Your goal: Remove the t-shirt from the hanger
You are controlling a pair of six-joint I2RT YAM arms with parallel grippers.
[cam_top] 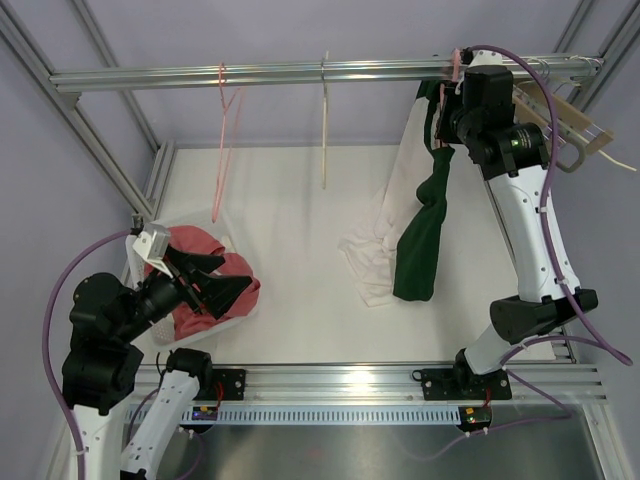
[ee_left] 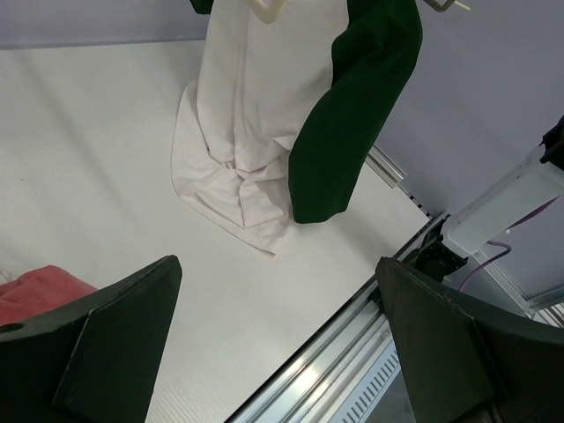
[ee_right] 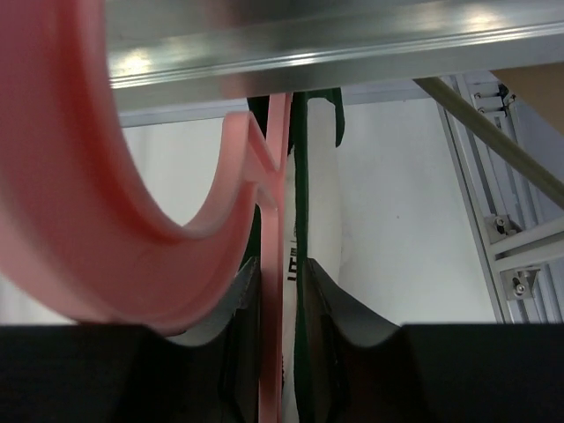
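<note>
A white t-shirt (cam_top: 400, 190) with dark green sleeves (cam_top: 420, 250) hangs on a pink hanger (cam_top: 456, 62) hooked over the top rail (cam_top: 300, 72) at the back right. Its hem rests crumpled on the table. My right gripper (cam_top: 447, 105) is up at the rail. In the right wrist view it (ee_right: 280, 273) is shut on the hanger's neck (ee_right: 275, 220), with the green collar edge (ee_right: 300, 176) also between the fingers. My left gripper (cam_top: 235, 272) is open and empty, raised at the front left. The left wrist view (ee_left: 278, 269) shows the shirt (ee_left: 256, 115) far ahead.
A bare pink hanger (cam_top: 225, 130) and a cream hanger (cam_top: 324, 120) hang on the rail to the left. Wooden hangers hang at the back right. A clear basket (cam_top: 190, 215) of red clothes (cam_top: 195, 242) stands under my left gripper.
</note>
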